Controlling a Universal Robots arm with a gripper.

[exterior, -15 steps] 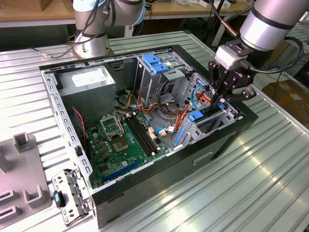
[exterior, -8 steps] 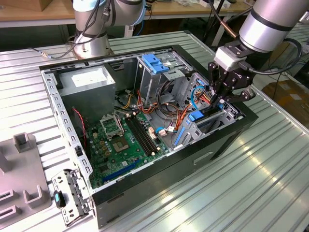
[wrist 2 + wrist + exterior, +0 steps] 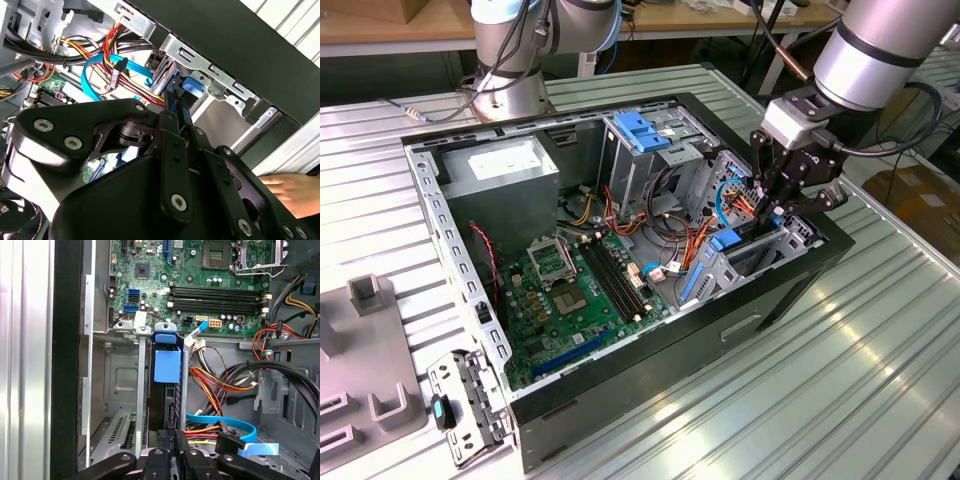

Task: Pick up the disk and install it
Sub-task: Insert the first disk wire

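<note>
Item: the disk (image 3: 162, 400). It stands on edge in a vertical slot of the front drive bay (image 3: 120, 385), at the end of the open computer case (image 3: 790, 290) on the exterior view's right. You see its dark narrow edge, with a blue plastic tab (image 3: 166, 365) at the end towards the motherboard (image 3: 200, 270). The tab also shows in the exterior view (image 3: 725, 240). You see no label face on the disk from these angles.

Tool: the gripper (image 3: 176, 437) hangs over that bay in the exterior view (image 3: 775, 215). Its black fingers (image 3: 172, 125) are drawn close together, with barely a gap. Their tips sit at the disk's near edge, in line with the slot. You cannot tell whether they touch it.

Beside the slot: a light-blue flat cable (image 3: 225, 422) and bundles of red, orange, yellow and black wires (image 3: 220, 385).

Further in: a drive cage (image 3: 645, 130) with a light-blue top, and a grey power-supply box (image 3: 500, 170). The box's white sticker carries print too small for you to read.

Surroundings: the case lies on a ribbed metal table (image 3: 840, 380). A person's hand (image 3: 292, 192) rests beyond the case wall in the second wrist view. A grey moulded fixture (image 3: 360, 350) and a metal bracket (image 3: 470, 395) lie on the exterior view's left.
</note>
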